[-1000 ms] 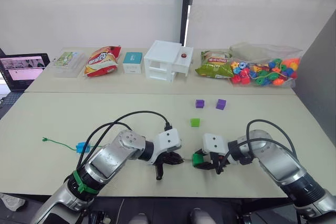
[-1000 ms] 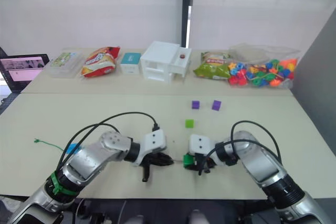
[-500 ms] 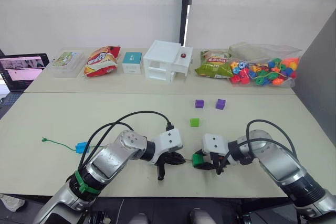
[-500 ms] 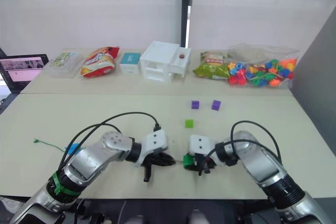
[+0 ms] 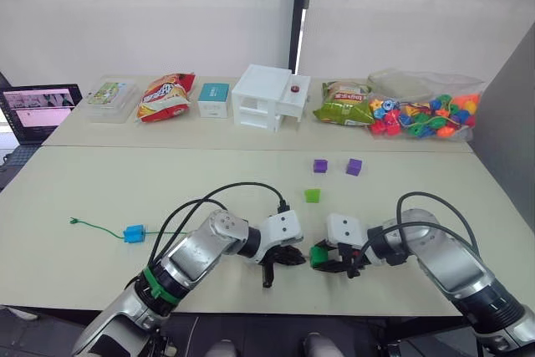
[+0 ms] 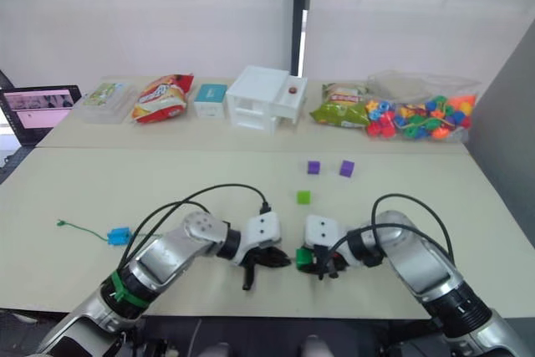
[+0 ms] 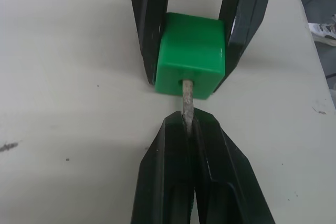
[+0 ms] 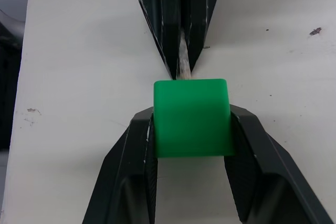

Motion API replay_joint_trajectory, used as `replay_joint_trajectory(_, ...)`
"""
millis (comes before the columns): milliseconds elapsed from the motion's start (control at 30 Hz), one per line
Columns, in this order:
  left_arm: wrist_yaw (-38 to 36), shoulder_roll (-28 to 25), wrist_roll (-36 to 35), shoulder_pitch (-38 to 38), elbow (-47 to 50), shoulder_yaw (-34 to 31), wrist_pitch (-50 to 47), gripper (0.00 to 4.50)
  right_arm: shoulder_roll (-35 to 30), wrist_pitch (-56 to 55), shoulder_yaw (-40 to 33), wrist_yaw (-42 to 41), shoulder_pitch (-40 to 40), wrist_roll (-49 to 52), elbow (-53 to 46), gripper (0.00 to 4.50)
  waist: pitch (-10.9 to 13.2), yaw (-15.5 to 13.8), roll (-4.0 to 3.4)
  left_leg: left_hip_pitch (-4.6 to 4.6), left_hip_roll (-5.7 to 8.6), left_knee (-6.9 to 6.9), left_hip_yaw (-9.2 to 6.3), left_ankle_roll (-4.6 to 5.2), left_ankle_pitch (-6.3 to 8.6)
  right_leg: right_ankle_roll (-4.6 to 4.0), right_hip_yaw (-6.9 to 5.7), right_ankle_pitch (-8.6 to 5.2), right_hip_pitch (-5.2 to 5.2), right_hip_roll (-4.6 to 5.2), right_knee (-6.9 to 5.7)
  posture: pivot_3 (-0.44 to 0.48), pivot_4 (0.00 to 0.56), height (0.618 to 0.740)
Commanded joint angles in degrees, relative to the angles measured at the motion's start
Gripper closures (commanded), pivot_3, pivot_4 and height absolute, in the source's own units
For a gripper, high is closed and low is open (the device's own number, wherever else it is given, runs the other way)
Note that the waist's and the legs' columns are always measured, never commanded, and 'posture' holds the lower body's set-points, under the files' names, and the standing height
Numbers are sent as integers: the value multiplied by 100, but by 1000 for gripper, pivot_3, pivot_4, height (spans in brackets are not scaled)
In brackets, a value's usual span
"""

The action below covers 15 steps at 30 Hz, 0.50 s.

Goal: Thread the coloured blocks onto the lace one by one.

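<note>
With the right gripper (image 5: 336,262) clenching the dark green block (image 7: 191,56) low over the worktop (image 5: 100,194), the left gripper (image 7: 187,124), pinching the lace's grey tip (image 7: 187,98) already in the hole, should push straight, keeping the tip level.

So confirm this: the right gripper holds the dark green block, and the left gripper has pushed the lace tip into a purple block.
Not quite. The left gripper has pushed the lace tip into the dark green block held by the right gripper, not a purple one, as the left wrist view shows.

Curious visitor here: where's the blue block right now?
The blue block sits on the lace at the table's near left, far left of both pincers.
</note>
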<state>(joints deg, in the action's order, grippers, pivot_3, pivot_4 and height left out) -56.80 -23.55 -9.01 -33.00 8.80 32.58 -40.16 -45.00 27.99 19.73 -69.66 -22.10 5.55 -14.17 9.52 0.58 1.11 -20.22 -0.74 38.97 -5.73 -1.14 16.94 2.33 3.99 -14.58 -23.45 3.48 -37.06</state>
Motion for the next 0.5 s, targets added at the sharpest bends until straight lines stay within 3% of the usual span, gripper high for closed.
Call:
replay_joint_trajectory(33,-83,277,-61,-125,136,146,173,4500,15,49,103,65,36,-49,-62,3301,0,6,0,1,0,0,0,0,0,0,0,0,0,0,0,0,150,740)
replay_joint_trajectory(300,-66,18,103,-104,32,-9,85,4500,42,45,87,114,61,-63,-61,3301,0,20,0,4,-1,0,-2,0,0,0,-1,0,3,-1,-1,0,150,740)
replay_joint_trajectory(500,-273,-369,-133,-144,277,-486,150,2586,33,55,93,163,102,-55,-83,3301,0,38,0,5,-2,-1,-4,0,0,0,-2,0,2,-3,-2,0,150,740)
